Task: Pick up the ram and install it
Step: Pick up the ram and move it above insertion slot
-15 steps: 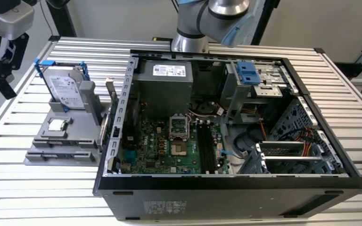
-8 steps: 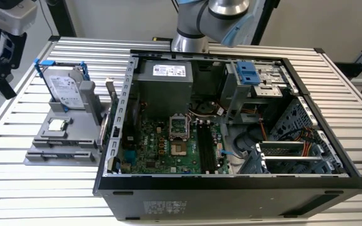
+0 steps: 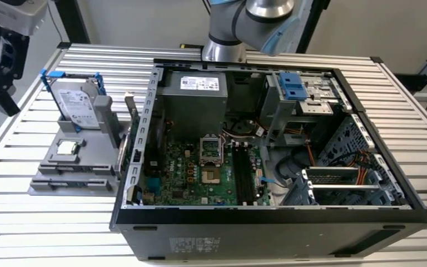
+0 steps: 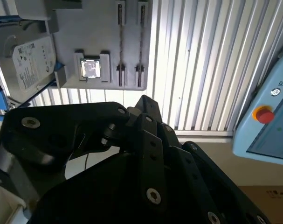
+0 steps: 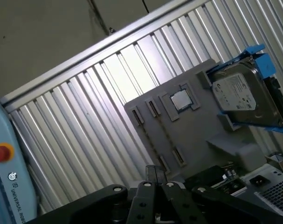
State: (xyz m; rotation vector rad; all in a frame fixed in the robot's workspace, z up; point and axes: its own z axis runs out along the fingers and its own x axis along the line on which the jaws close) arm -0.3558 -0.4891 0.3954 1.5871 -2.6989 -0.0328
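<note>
The gripper (image 4: pixel 144 101) hangs to the exterior view's left of the tray (image 4: pixel 80 32). In both wrist views its black links run together to 1 narrow tip, so the fingers look closed. Whether anything thin is pinched at that tip cannot be told. In the exterior view the gripper sits high at the exterior view's left, over the far left part of the table (image 3: pixel 20 222).

Where the ram is cannot be told, and neither can its colour, chips or label. The tray's 2 long slots (image 4: pixel 120 44) lie side by side, just beside the processor (image 4: pixel 90 69). They show as thin dark lines between small end clips. In the case (image 3: pixel 273 217), long dark sockets (image 3: pixel 239 172) run near to far on the motherboard (image 3: pixel 191 172), to the exterior view's right of the square processor seat (image 3: pixel 210 150). Whether a stick stands in 1 of them cannot be told.

The hard drive (image 3: pixel 76 105), in a blue carrier, leans tilted at the tray's far end. The processor lies flat in a square seat between the drive and the 2 slots. The case lies open on the slatted table, just to the exterior view's right of the tray. The arm (image 3: pixel 251 22) rises behind the case's far side. A pale blue pendant (image 4: pixel 267 135) with a red button (image 4: pixel 263 114) shows in both wrist views.
</note>
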